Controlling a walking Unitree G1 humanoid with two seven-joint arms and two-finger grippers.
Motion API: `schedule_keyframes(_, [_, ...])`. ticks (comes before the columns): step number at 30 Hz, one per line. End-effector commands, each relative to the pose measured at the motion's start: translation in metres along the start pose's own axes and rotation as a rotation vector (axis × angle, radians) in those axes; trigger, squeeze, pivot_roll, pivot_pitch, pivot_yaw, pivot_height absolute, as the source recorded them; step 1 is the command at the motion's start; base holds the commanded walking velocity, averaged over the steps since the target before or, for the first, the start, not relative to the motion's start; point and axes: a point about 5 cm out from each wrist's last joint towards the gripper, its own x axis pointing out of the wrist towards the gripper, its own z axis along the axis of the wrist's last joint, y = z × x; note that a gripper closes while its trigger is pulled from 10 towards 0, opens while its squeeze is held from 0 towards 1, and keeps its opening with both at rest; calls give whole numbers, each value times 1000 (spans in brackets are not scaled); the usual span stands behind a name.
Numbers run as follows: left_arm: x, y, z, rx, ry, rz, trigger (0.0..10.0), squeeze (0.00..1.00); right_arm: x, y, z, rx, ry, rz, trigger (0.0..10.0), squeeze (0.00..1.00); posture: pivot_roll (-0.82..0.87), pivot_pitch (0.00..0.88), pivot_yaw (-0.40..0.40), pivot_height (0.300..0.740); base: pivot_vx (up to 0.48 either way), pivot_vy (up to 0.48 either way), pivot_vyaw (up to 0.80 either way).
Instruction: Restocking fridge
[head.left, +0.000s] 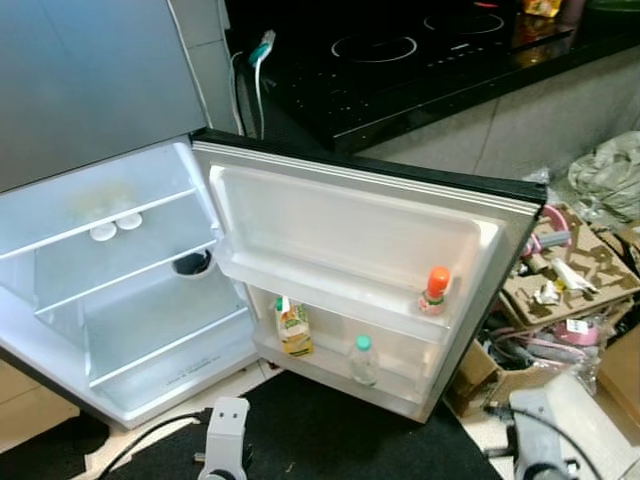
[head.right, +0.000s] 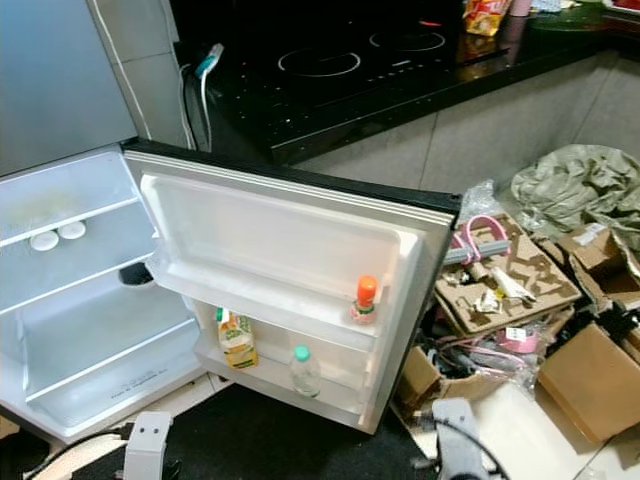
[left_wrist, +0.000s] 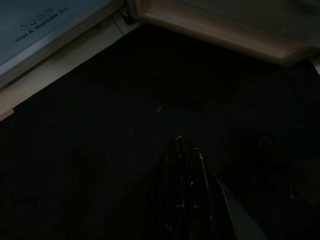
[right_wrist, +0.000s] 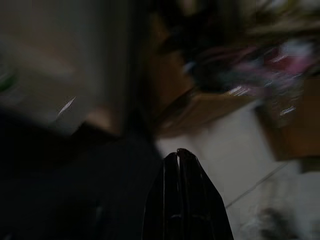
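Note:
A small fridge (head.left: 120, 290) stands open on the floor, its door (head.left: 350, 230) swung wide toward me. The door's upper rack holds an orange-capped bottle (head.left: 435, 290). Its lower rack holds a yellow juice carton (head.left: 293, 329) and a clear bottle with a green cap (head.left: 364, 361). Two white round things (head.left: 115, 228) lie beneath the fridge's top shelf. My left gripper (left_wrist: 181, 142) hangs shut over the dark mat (left_wrist: 100, 150). My right gripper (right_wrist: 177, 154) is shut too, low beside the door's edge. Both wrists (head.left: 225, 440) sit at the bottom of the head views.
A black counter with an induction hob (head.left: 400, 60) runs behind the fridge. Cardboard boxes and clutter (head.right: 510, 290) crowd the floor right of the door. A cable (head.left: 255, 70) hangs down beside the fridge.

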Motion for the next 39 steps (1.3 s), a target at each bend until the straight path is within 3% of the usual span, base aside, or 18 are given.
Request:
schedule_keyframes(1, [-3, 8, -6, 13, 25, 17, 10000, 0, 2, -15, 4, 14, 13, -82, 8627, 0, -84, 96, 78, 726, 0, 0, 0])
schedule_keyframes(2, [-3, 9, -6, 16, 25, 16, 10000, 0, 3, -20, 10, 12, 3, -105, 10000, 0, -84, 96, 78, 726, 0, 0, 0])
schedule_keyframes(5, [-3, 9, -6, 13, 24, 18, 10000, 0, 5, -29, 22, -8, -15, -160, 10000, 0, -81, 97, 75, 726, 0, 0, 0])
schedule_keyframes(8, [-3, 9, -5, 9, 20, 23, 10000, 0, 9, -58, 58, -42, -76, -330, 10000, 0, -75, 99, 71, 726, 0, 0, 0])
schedule_keyframes(12, [-3, 10, -4, 5, 17, 29, 10000, 0, 6, -85, 100, 33, -160, -512, 10000, 0, -70, 98, 67, 726, 0, 0, 0])
schedule_keyframes(20, [-5, 15, -6, -4, 19, 42, 10000, 0, 5, -87, 148, 226, -288, -523, 10000, 0, -62, 105, 63, 726, 0, 0, 0])
schedule_keyframes(24, [-6, 16, -9, -11, 22, 46, 10000, 0, 6, -75, 171, 306, -349, -462, 10000, 0, -60, 109, 63, 726, 0, 0, 0])
schedule_keyframes(26, [-7, 17, -10, -22, 23, 46, 10000, 0, 7, -58, 188, 364, -400, -367, 10000, 0, -60, 109, 63, 726, 0, 0, 0])
schedule_keyframes(30, [-7, 18, -11, -25, 28, 46, 10000, 0, 7, -44, 200, 417, -454, -237, 10000, 0, -56, 112, 63, 726, 0, 0, 0])
schedule_keyframes(31, [-7, 18, -13, -24, 37, 47, 10000, 0, 6, -34, 208, 430, -509, -117, 10000, 0, -56, 112, 63, 726, 0, 0, 0])
schedule_keyframes(33, [-7, 18, -13, -16, 44, 48, 10000, 0, 5, -30, 211, 435, -538, -56, 10000, 0, -56, 112, 63, 726, 0, 0, 0])
schedule_keyframes(35, [-8, 18, -15, -10, 54, 48, 10000, 0, 2, -19, 217, 475, -606, 129, 10000, 0, -58, 112, 63, 726, 0, 0, 0])
schedule_keyframes(39, [-8, 18, -17, -14, 61, 51, 10000, 0, 0, -10, 219, 489, -656, 266, 10000, 0, -58, 112, 63, 726, 0, 0, 0])
